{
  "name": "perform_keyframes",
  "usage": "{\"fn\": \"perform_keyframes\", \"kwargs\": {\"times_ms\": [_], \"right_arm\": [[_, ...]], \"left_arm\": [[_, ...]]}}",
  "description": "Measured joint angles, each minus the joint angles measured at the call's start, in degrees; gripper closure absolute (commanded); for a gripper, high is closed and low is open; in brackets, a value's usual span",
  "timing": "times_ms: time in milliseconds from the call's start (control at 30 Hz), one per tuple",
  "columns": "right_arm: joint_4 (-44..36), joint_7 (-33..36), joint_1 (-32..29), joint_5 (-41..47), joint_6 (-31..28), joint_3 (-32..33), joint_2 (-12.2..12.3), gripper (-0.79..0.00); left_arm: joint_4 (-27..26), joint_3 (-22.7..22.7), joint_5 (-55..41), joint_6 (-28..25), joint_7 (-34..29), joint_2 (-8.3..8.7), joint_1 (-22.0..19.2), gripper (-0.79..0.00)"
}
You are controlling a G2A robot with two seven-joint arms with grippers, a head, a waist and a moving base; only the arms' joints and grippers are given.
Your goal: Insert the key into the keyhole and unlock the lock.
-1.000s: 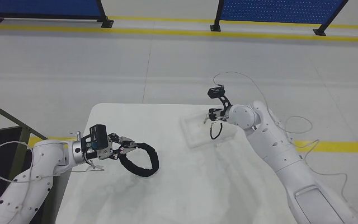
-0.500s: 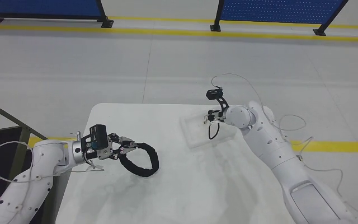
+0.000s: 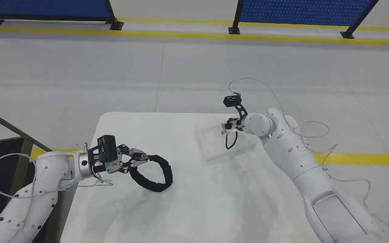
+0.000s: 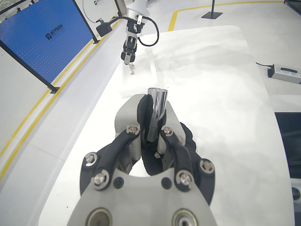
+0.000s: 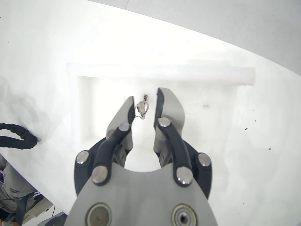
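The left pincer [image 3: 138,159], seen from above, is clamped on the lock [image 3: 160,175] near the left edge of the counter [image 3: 213,200], the black cable loop hanging just above the surface. The right pincer [image 3: 226,127] hangs over the white tray [image 3: 209,150] by the far edge. From the left wrist, the left pincer [image 4: 151,109] grips the lock's [image 4: 157,102] chrome barrel, its end tilted towards the tray [image 4: 141,83]. Well beyond it, the right pincer [image 4: 128,58] points down with the key [image 4: 132,68] just below its tips. From the right wrist, the right pincer [image 5: 145,95] stands open astride the key [image 5: 142,108] in the tray [image 5: 164,71]. The key sits nearer one finger (possibly touching it; I cannot tell). The lock's cable [image 5: 21,139] shows at the counter's edge. The likely trouble is the pickup. Since the small, thin key sits off-centre, closing could push or tip it. The fingers might also catch its ring, leaving the blade too crooked to line up with the lock.
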Motion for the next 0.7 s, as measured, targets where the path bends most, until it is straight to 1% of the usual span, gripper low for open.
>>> {"fn": "perform_keyframes", "kwargs": {"times_ms": [100,167,300,467,600,700], "right_arm": [[-0.25,0.04,-0.13,-0.40,-0.93,0.25,0.09,-0.385],[-0.30,0.39,-0.17,-1.07,-2.46,0.08,0.14,-0.400],[-0.17,1.09,-0.21,-1.96,-5.93,-0.40,0.12,-0.406],[1.21,2.01,0.44,-3.05,-7.16,-1.34,-0.26,-0.394],[3.05,1.83,1.70,-4.32,-10.31,-2.91,-0.93,-0.379],[4.92,1.66,2.70,-4.55,-11.46,-4.02,-1.61,-0.363]], "left_arm": [[0.00,0.00,0.00,0.00,0.00,0.00,0.00,0.000],[0.00,0.00,0.00,0.00,0.00,0.00,0.00,0.000],[0.00,0.00,0.00,0.00,0.00,0.00,0.00,0.000],[0.00,0.00,0.00,0.00,0.00,0.00,0.00,0.000],[0.00,0.00,0.00,0.00,0.00,0.00,0.00,0.000],[0.00,0.00,0.00,0.00,0.00,0.00,0.00,0.000]]}}
